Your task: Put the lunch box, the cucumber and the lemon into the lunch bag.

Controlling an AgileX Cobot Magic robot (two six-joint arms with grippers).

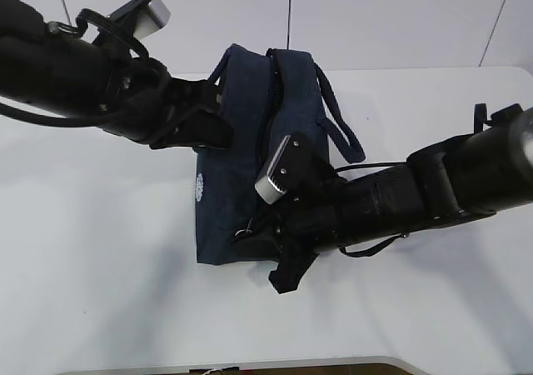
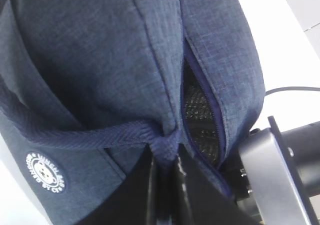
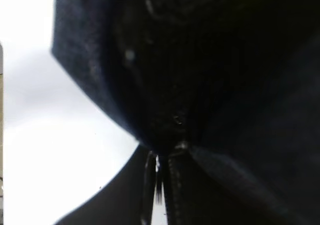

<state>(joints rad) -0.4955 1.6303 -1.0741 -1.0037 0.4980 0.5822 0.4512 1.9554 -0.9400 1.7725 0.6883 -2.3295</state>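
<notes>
On white table [image 1: 100,292]: lunch bag [image 1: 241,142]; left pincer [image 2: 165,185] clamps handle [image 2: 100,135]; right pincer [image 3: 159,185] state unclear.

Only marking found: a small round white emblem [image 2: 45,172] printed on the navy side panel of the lunch bag [image 2: 100,60]. In the left wrist view it shows a ring of white lettering around a face-like figure; the letters are too small and blurred to read. No other text, numbers or brand marks legible.
</notes>
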